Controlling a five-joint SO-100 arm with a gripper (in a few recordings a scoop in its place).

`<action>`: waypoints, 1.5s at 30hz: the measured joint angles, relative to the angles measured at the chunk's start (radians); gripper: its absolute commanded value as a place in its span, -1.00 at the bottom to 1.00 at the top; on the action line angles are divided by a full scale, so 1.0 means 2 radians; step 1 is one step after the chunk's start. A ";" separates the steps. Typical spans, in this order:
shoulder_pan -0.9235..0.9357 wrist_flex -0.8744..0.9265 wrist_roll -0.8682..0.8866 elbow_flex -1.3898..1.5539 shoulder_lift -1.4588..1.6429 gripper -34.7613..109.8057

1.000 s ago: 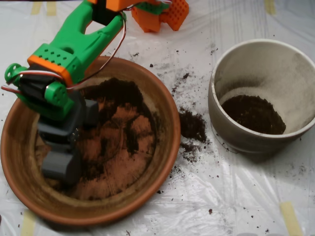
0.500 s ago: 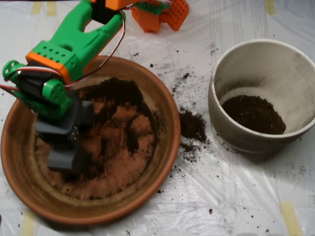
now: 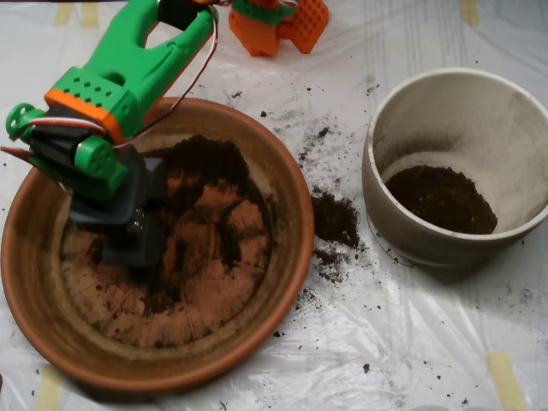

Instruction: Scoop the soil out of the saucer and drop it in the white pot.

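I am lowering my hand point(image 3: 137, 244), jaws seemingly pressed together, onto the thin soil point(image 3: 205, 163) in the saucer point(image 3: 282, 257); next I am needing a fuller scoop before carrying to the white pot point(image 3: 402, 231).

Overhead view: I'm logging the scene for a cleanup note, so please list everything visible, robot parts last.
saucer: one, terracotta orange-brown, left half of the picture.
soil: dark brown-black; thin patches in the saucer, thickest at its upper middle.
white pot: one, off-white, right side, with dark soil in its bottom.
spilled soil: one dark clump plus scattered crumbs, on the sheet between saucer and pot.
plastic sheet: one, clear-whitish, covering the table.
tape strips: several, pale yellow, near the edges.
arm: one, green and orange, reaching in from the top.
claw: one, grey, low inside the saucer's left part.
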 measured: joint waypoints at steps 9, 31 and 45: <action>-0.021 -0.147 0.005 0.346 0.213 -0.33; -0.051 -0.137 0.094 0.294 0.205 0.09; -0.054 -0.124 0.069 0.246 0.150 0.09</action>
